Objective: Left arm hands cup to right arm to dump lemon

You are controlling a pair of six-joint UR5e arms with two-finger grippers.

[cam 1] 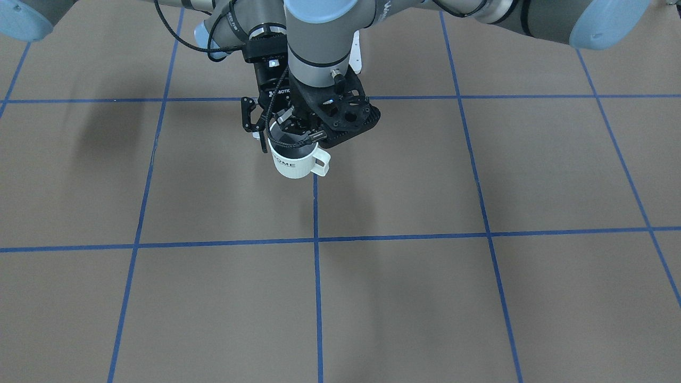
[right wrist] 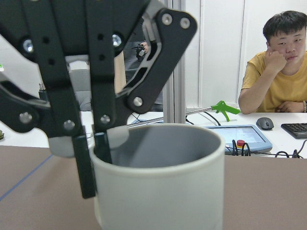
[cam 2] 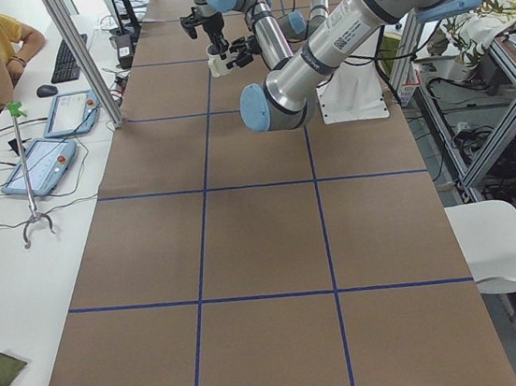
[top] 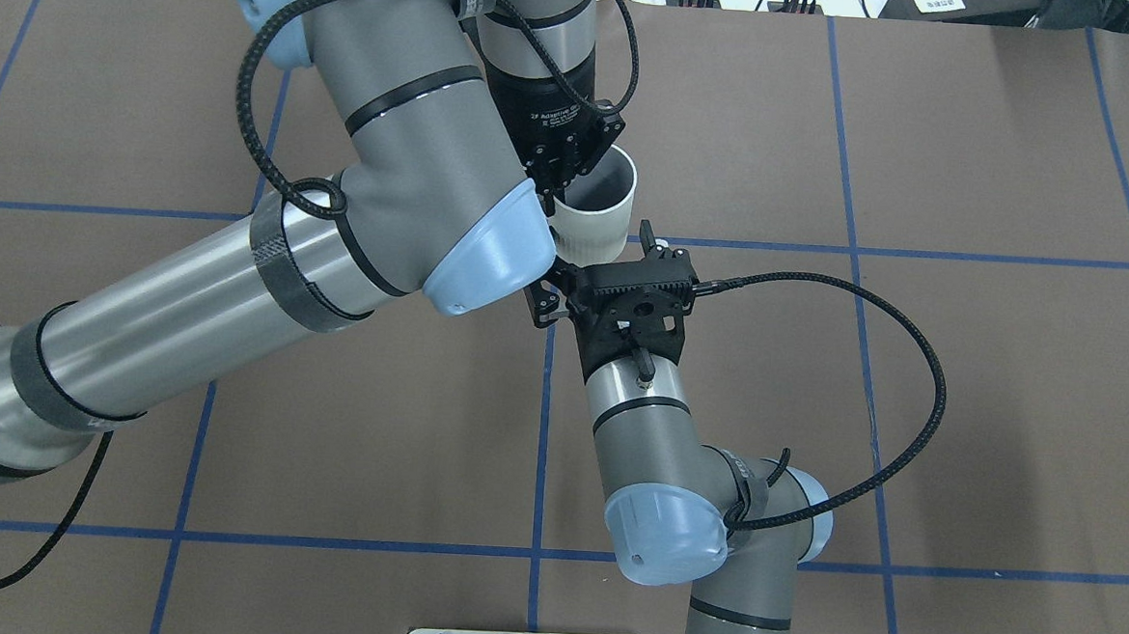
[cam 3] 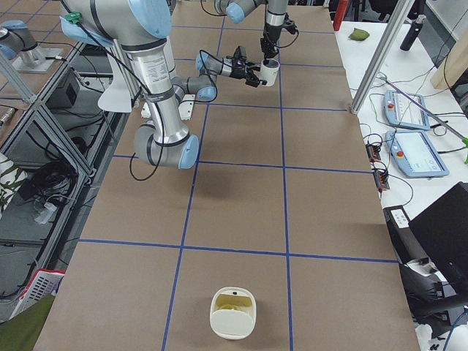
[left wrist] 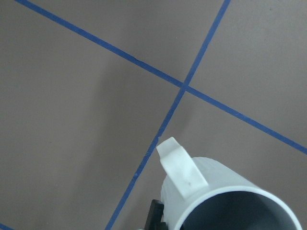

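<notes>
The cream-white cup (cam 1: 293, 162) with black lettering hangs above the table near the robot's side, handle toward the robot's left. My left gripper (top: 557, 193) comes down from above and is shut on the cup's rim (top: 597, 212), one finger inside and one outside; its fingers (right wrist: 93, 158) show in the right wrist view. My right gripper (top: 591, 272) lies level with its jaws spread open on either side of the cup's lower body, and I cannot tell if they touch it. The cup's grey inside (left wrist: 240, 215) shows no lemon; the lemon is hidden.
A cream container (cam 3: 234, 313) with something yellow inside stands on the brown mat at the end on the robot's right. The mat (cam 1: 404, 298) is marked with blue tape lines. An operator (right wrist: 283, 62) sits at a side desk holding tablets (cam 2: 47, 162).
</notes>
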